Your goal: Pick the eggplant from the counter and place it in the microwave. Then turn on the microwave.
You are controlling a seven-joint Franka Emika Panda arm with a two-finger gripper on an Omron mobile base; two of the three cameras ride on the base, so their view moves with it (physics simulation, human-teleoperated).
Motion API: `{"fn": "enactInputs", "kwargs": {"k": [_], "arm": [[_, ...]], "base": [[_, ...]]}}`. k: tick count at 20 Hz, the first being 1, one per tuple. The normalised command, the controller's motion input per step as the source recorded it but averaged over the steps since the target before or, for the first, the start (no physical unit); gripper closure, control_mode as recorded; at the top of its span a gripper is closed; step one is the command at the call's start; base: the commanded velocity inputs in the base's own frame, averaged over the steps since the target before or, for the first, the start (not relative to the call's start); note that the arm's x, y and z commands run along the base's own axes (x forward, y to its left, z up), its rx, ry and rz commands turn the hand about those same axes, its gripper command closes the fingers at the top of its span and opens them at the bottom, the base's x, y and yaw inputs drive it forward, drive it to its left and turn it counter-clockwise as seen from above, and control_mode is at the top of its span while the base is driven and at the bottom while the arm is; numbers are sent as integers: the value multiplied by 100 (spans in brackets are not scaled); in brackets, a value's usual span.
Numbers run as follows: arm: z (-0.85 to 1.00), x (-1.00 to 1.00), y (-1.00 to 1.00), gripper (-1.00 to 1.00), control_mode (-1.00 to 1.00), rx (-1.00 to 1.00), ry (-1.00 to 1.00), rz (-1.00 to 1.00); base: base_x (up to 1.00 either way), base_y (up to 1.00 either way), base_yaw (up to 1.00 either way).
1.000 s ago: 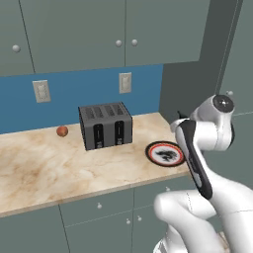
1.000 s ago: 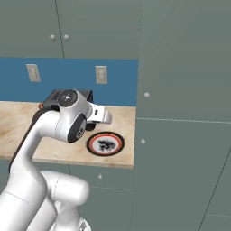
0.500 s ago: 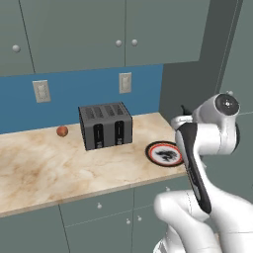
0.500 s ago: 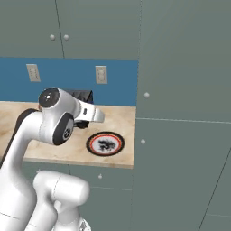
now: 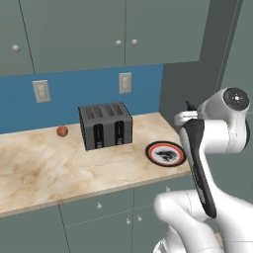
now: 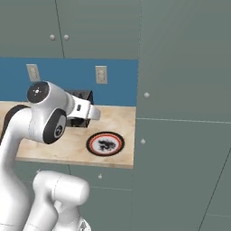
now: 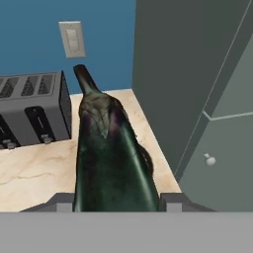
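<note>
Eggplant [image 7: 111,158]: held up above the tabletop [image 5: 54,163], long axis running away from the hand, stem end pointing toward 12 o'clock at the blue wall in the hand view.
Jaws: pinching the eggplant at its thick lower end.
Gripper [image 7: 116,200]: raised over the tabletop's right end.
Edges: tall cabinet wall [image 7: 188,74] close at 3 o'clock; plate [image 5: 166,153] near the front edge.
Open room: bare tabletop at 9 o'clock, beyond the toaster [image 5: 105,125]; small reddish ball [image 5: 62,131] farther left.
</note>
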Motion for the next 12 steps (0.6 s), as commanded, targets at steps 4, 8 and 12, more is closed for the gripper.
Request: {"fn": "enactInputs", "kwargs": {"k": [4,8,12], "arm": [[15,-31,7,100,-100,0,0,-1],[13,-33,3,100,-100,0,0,-2],[17,-27,0,100,-100,0,-1,-2]], "base": [[0,0,0],[0,0,0],[0,0,0]]}}
